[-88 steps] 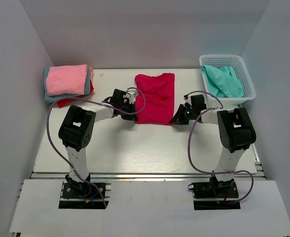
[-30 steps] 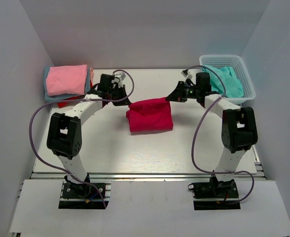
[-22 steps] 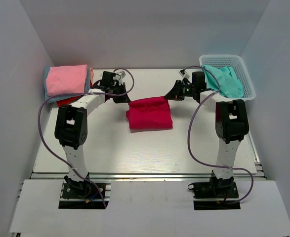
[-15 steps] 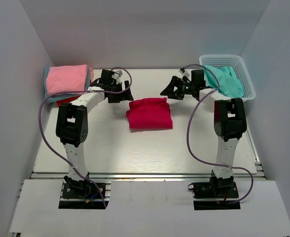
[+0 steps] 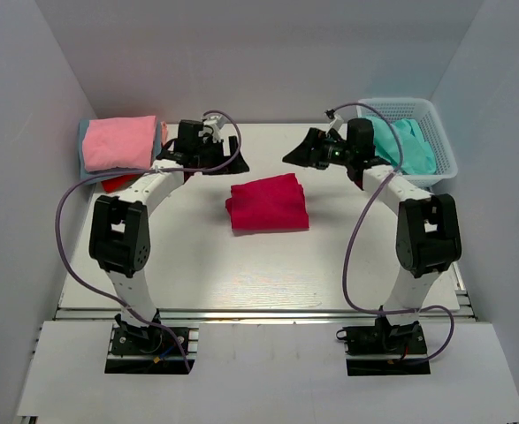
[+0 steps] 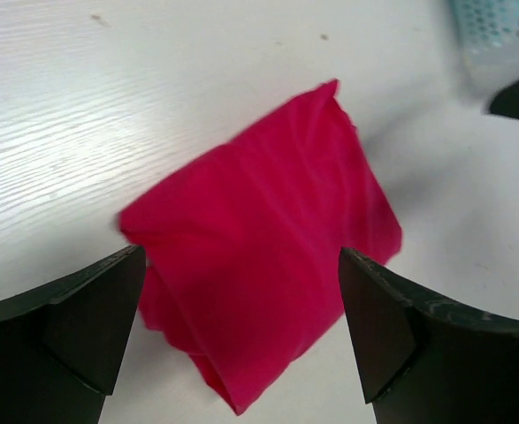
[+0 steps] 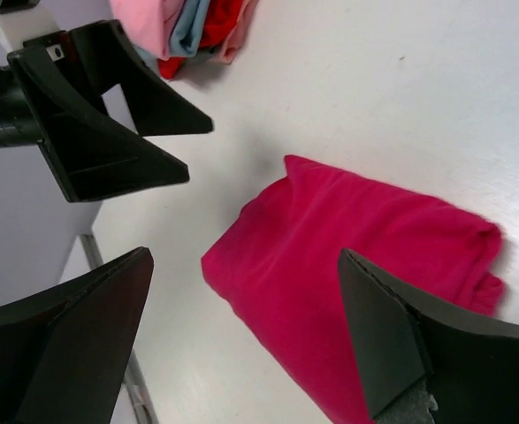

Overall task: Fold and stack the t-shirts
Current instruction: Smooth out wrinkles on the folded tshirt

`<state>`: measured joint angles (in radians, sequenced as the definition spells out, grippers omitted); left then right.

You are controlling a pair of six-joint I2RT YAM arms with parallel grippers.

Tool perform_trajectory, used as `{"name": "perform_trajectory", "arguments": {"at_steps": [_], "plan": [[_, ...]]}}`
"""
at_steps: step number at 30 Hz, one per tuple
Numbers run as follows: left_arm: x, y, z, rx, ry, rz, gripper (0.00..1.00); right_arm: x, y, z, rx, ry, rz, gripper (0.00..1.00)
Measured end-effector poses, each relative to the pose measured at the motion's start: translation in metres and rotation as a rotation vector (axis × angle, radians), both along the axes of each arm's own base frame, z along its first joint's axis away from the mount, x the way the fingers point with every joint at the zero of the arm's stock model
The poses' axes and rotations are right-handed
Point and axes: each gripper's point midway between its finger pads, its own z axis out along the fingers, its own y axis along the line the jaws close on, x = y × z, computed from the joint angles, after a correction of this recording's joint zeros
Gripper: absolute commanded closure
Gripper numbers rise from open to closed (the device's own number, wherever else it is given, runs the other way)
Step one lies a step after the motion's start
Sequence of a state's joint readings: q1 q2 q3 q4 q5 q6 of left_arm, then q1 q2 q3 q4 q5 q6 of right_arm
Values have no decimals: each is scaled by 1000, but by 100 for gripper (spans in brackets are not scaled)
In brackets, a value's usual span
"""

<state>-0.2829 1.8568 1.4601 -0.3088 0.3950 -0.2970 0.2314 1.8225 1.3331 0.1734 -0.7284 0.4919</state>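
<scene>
From above, we see the crimson t-shirt (image 5: 268, 204) lying folded on the white bench (image 5: 241, 274), about midway between the two arms and a little beyond the centre. It forms a compact rectangle whose long axis runs left to right across the bench, with the right end tipped slightly toward the far side. The left gripper (image 5: 234, 158) hovers past the shirt's far left corner and the right gripper (image 5: 296, 152) past its far right corner. Both have their fingers spread and carry nothing. A stack of folded t-shirts (image 5: 118, 143), pink on top, sits at the far left. A teal t-shirt (image 5: 400, 146) lies in the white basket (image 5: 442, 155) at the far right.

In the left wrist view, the parted fingers (image 6: 73, 327) frame the crimson shirt without touching it. Here the cloth lies on a diagonal, one corner pointing up and right toward the basket's edge.

In the right wrist view, the fingers (image 7: 409, 336) are likewise spread and free, with the shirt on the bench between them. Its long axis runs from upper left to lower right, and the left gripper and the stack show beyond it.
</scene>
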Motion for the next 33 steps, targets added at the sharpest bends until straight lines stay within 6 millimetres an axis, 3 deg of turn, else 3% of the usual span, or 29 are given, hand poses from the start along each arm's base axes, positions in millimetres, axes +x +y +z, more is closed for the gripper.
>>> {"name": "perform_trajectory", "arguments": {"at_steps": [4, 8, 12, 15, 22, 26, 29, 33], "plan": [[-16, -25, -8, -82, 11, -118, 0, -20, 15, -27, 48, 96, 31, 10], [-55, -53, -33, -190, 48, -300, 0, -39, 18, -75, 73, 260, 25, 10], [-103, -62, -73, -244, 157, -410, 0, -60, 8, -126, 73, 453, -28, 10], [-122, -61, -92, -262, 211, -439, 0, -78, 0, -154, 81, 572, -64, 10], [-122, -57, -101, -232, 200, -436, 0, -80, -3, -151, 94, 547, -93, 10], [-105, -55, -94, -172, 160, -401, 0, -82, -4, -143, 48, 483, -87, 10], [-83, -49, -73, -108, 92, -338, 0, -82, -9, -122, 9, 393, -94, 10], [-65, -37, -37, -46, 24, -227, 0, -82, -23, -77, -38, 218, -146, 10]]}}
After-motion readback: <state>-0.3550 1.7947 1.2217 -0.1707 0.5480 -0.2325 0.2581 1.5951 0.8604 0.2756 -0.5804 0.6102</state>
